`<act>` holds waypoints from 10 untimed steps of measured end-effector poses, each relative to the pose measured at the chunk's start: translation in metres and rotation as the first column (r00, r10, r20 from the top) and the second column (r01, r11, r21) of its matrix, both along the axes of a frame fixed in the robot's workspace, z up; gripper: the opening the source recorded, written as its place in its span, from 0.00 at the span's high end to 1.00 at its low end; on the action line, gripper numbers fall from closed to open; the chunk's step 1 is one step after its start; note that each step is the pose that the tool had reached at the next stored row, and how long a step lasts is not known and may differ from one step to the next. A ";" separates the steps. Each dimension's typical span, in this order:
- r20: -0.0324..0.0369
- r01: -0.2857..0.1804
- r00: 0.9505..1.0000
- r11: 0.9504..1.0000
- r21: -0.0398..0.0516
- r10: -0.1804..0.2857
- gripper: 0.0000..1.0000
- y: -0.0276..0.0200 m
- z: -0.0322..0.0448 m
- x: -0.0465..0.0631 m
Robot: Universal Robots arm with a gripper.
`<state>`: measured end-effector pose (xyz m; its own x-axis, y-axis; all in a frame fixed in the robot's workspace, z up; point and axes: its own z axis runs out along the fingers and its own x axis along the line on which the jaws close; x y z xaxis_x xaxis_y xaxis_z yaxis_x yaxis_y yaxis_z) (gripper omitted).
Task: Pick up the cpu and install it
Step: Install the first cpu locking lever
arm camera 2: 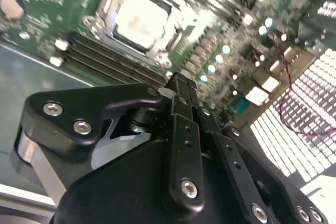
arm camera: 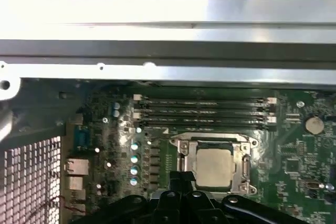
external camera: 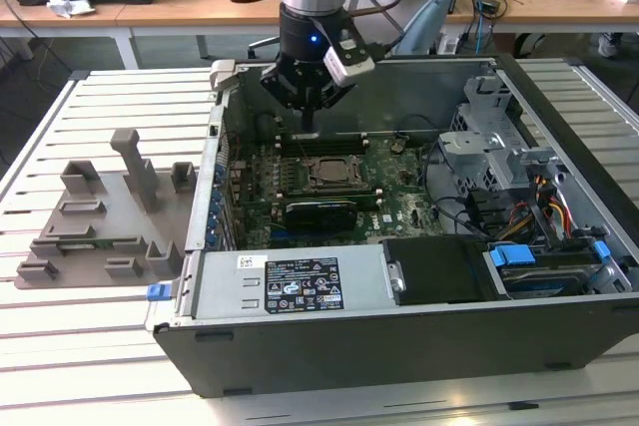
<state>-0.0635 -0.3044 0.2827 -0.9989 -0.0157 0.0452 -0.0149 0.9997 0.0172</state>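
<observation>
The cpu (external camera: 327, 172), a small square chip with a silvery top, lies flat inside the metal socket frame (external camera: 328, 187) on the green motherboard of the open computer case. Both wrist views show the cpu (arm camera: 213, 167) (arm camera 2: 140, 18) seated in that frame. My gripper (external camera: 310, 125) hangs above the board, just behind the socket toward the memory slots, a short way above the cpu. Its black fingers (arm camera 2: 181, 103) are pressed together, and the gripper (arm camera 2: 178, 83) (arm camera: 181, 178) is shut with nothing visible between them.
The case walls (external camera: 399, 77) ring the work area. Memory slots (arm camera: 205, 111) run beside the socket. A drive cage (external camera: 489, 137) and cables (external camera: 549, 212) fill the exterior view's right, and a labelled power supply (external camera: 300, 286) sits in front. A grey fixture plate (external camera: 100, 216) lies on the slatted table at the exterior view's left.
</observation>
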 end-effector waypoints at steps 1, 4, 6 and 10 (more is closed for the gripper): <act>0.000 0.000 1.000 1.000 0.001 0.000 0.89 0.0022 -0.0007 -0.004; 0.000 0.000 1.000 1.000 0.003 0.000 0.89 0.0098 -0.0031 -0.017; 0.000 0.000 1.000 1.000 0.003 0.000 0.89 0.0146 -0.0053 -0.024; 0.000 0.000 1.000 1.000 0.004 0.000 0.89 0.0198 -0.0148 -0.031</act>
<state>-0.0946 -0.2846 0.2680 -0.9989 -0.0156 0.0452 -0.0147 0.9997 0.0209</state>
